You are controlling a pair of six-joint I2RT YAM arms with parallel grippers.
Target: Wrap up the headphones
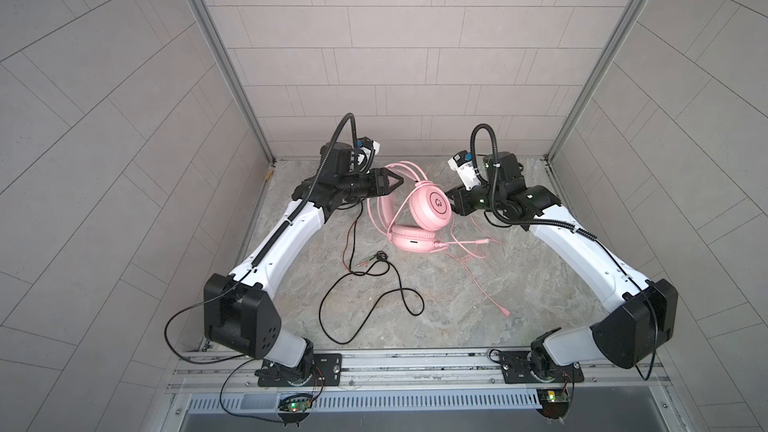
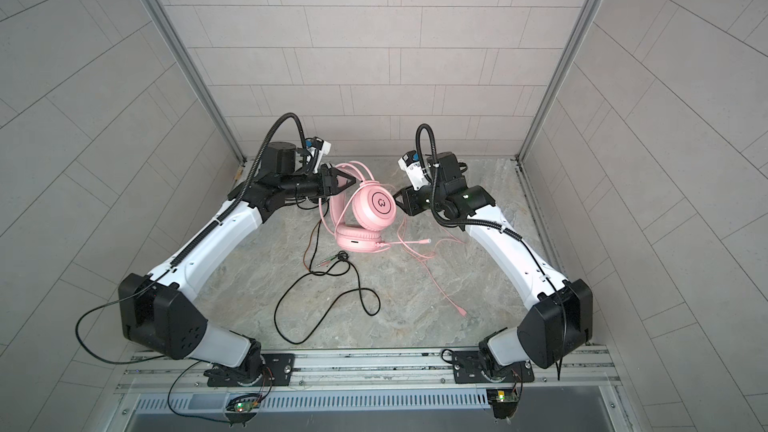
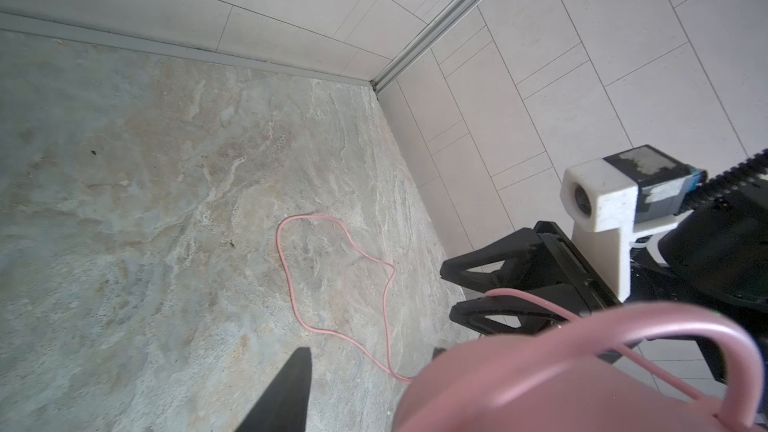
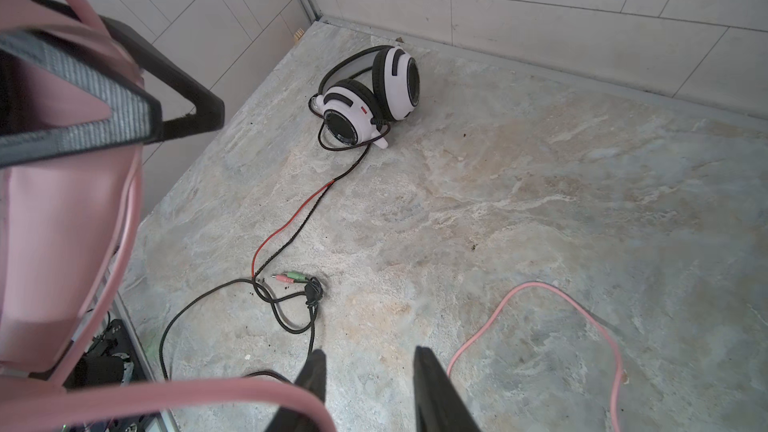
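Note:
The pink headphones (image 1: pixel 430 205) sit mid-table in both top views, one earcup raised and tilted, the other (image 1: pixel 415 238) flat. My left gripper (image 1: pixel 398 182) is shut on their headband (image 4: pixel 62 222); its grey pad lies against the pink band in the right wrist view. My right gripper (image 4: pixel 370 363) is open beside the raised earcup, with nothing between its fingers. The pink cable (image 1: pixel 486 280) trails loose to the front right, and a strand (image 4: pixel 208 401) crosses one right finger. The white-and-black headphones (image 4: pixel 390 81) lie near the back left corner, hidden under the left arm in both top views.
A long thin black cable (image 1: pixel 374 288) snakes over the front middle of the stone table (image 1: pixel 457 317), its green and pink plugs (image 4: pixel 291 276) beside a knot. Tiled walls close off the back and both sides.

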